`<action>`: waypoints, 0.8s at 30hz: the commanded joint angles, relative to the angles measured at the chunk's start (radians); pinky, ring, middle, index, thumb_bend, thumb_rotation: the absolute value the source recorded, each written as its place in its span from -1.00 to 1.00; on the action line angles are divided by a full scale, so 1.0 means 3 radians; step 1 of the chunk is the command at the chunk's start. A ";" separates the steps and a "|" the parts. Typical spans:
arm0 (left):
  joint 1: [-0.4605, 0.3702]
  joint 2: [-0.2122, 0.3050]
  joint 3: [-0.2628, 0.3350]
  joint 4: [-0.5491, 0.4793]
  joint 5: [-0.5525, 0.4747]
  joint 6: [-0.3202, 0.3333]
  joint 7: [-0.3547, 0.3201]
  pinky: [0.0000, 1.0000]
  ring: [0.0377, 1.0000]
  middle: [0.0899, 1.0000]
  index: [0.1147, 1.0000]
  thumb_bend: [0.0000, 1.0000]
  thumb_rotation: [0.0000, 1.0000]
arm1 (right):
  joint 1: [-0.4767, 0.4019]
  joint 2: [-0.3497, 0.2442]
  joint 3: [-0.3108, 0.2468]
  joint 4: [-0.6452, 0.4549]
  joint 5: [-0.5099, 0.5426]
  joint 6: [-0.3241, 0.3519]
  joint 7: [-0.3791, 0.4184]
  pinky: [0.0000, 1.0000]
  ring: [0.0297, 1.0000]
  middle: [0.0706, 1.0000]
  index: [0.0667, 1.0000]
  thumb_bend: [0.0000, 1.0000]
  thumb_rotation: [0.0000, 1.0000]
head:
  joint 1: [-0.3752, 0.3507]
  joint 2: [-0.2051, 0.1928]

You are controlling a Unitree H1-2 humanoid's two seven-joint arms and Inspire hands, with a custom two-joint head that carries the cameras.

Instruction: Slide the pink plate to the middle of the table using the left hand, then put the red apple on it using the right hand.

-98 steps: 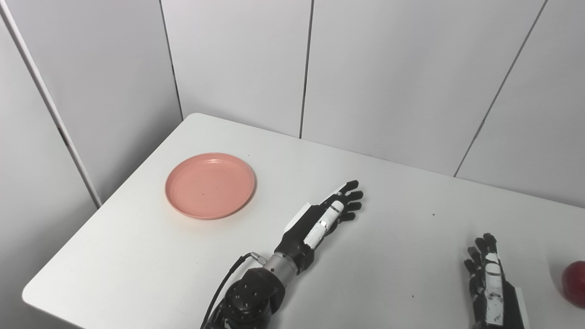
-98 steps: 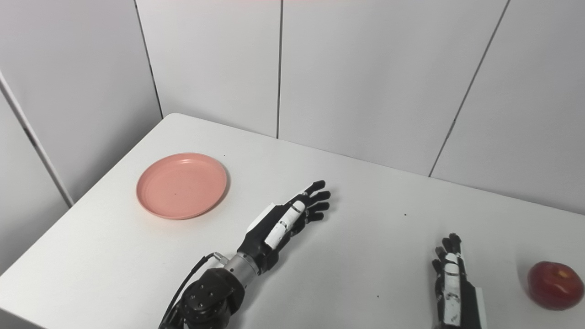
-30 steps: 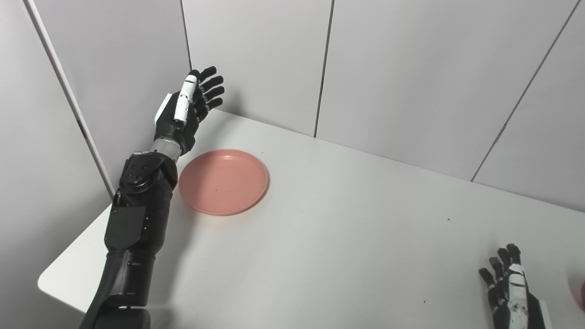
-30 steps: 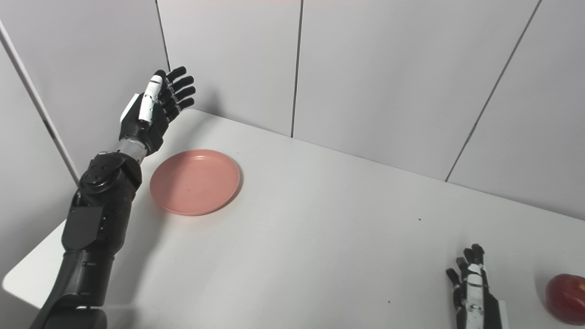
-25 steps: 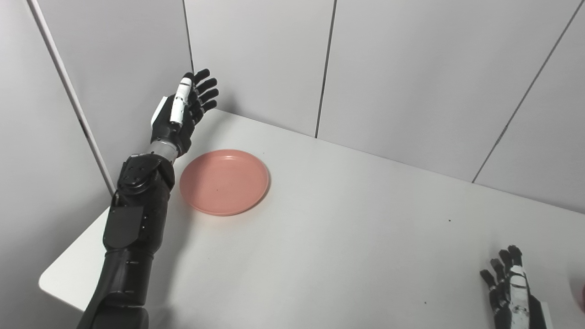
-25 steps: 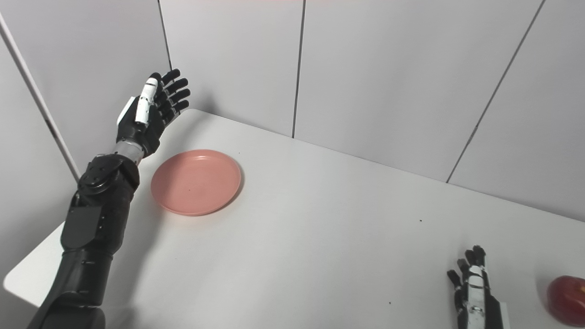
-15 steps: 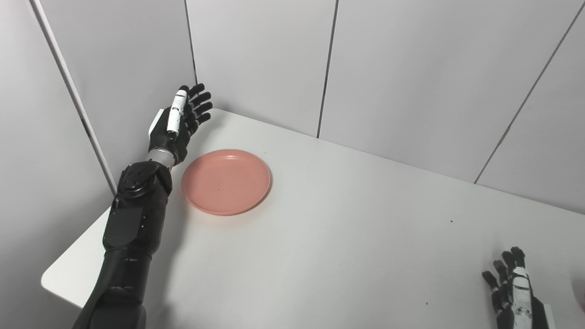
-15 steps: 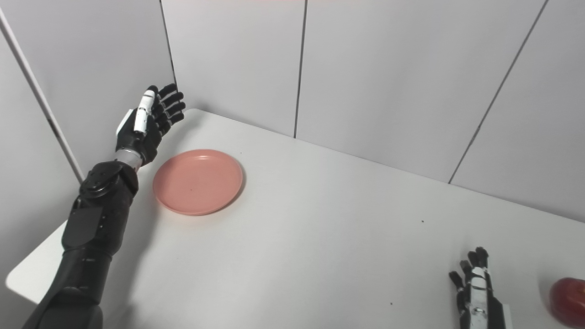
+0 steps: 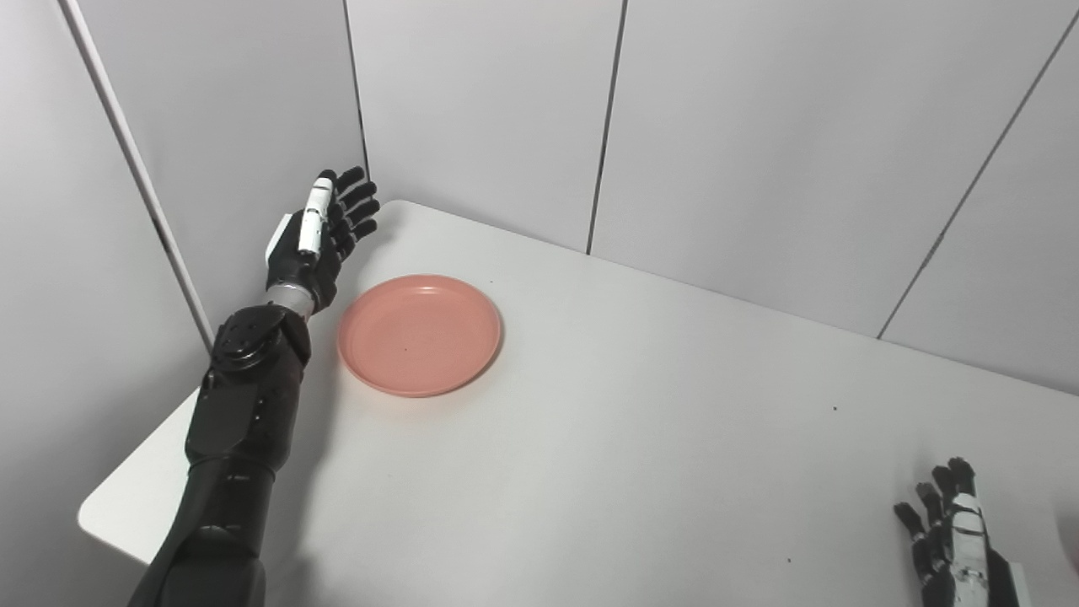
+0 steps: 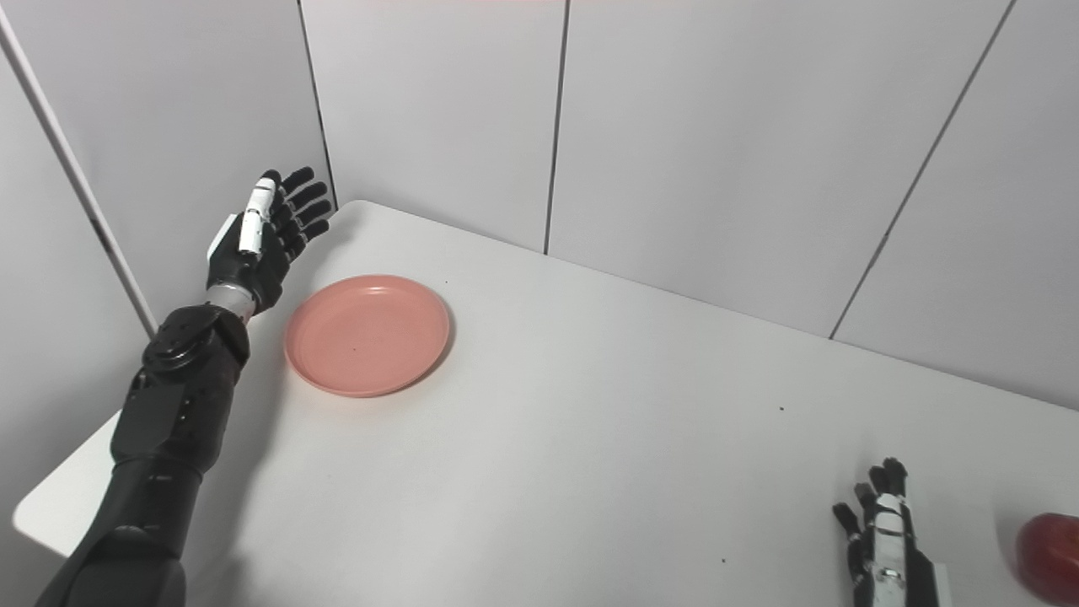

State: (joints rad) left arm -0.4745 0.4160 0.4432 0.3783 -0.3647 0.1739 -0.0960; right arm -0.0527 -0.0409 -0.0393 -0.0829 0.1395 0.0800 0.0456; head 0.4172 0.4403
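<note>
At the far left the robot's dark left arm (image 9: 240, 405) rose from the bottom edge along the table's left side, and the left hand (image 9: 316, 236) was raised near the far-left corner, close to the grey wall panels (image 9: 472, 110). That hand was wide open, fingers (image 9: 358, 198) straight and fanned apart, the palm turned toward the right; it held nothing and touched nothing that I could see, and whether it hung above the table or just off its edge I could not tell. Just to its right lay the pink plate (image 9: 420, 334), flat on the white table (image 9: 607, 438) in the far-left part of the top, not at the middle, with a narrow strip of bare table between its rim and the wrist. The plate was empty. The broad middle of the table carried only a few small dark specks. Over at the near right, the right hand (image 10: 885, 539) came up from the bottom edge, low over or on the tabletop, its fingers loosely spread and pointing away from the robot, gripping nothing. A little further right, apart from that hand, the red apple (image 10: 1049, 546) sat on the table at the picture's right edge, partly cut off in the right eye view.
</note>
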 commanded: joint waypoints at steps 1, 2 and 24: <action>-0.0093 0.0147 0.0027 -0.0063 -0.0022 -0.0120 -0.0021 0.78 0.73 0.69 0.62 -0.39 1.00 | -0.0036 -0.0002 -0.0034 -0.0117 0.0010 0.0063 -0.0024 1.00 0.99 0.99 1.00 -0.88 1.00 | 0.0005 0.0003; -0.0090 0.0146 0.0030 -0.0069 -0.0025 -0.0112 -0.0017 0.78 0.73 0.69 0.62 -0.39 1.00 | -0.0035 0.0003 -0.0036 -0.0132 0.0019 0.0088 -0.0027 1.00 0.99 0.99 1.00 -0.88 1.00 | 0.0005 0.0003; -0.0010 0.0153 0.0040 0.0052 0.0003 -0.0138 0.0022 0.73 0.71 0.69 0.64 -0.42 1.00 | -0.0040 -0.0024 -0.0051 -0.0133 0.0070 0.0070 0.0009 1.00 1.00 1.00 1.00 -0.87 1.00 | 0.0042 0.0020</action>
State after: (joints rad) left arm -0.4572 0.4277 0.4466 0.4038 -0.3620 0.1693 -0.0914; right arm -0.0515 -0.0425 -0.0450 -0.0926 0.1536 0.0953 0.0468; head 0.4310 0.4464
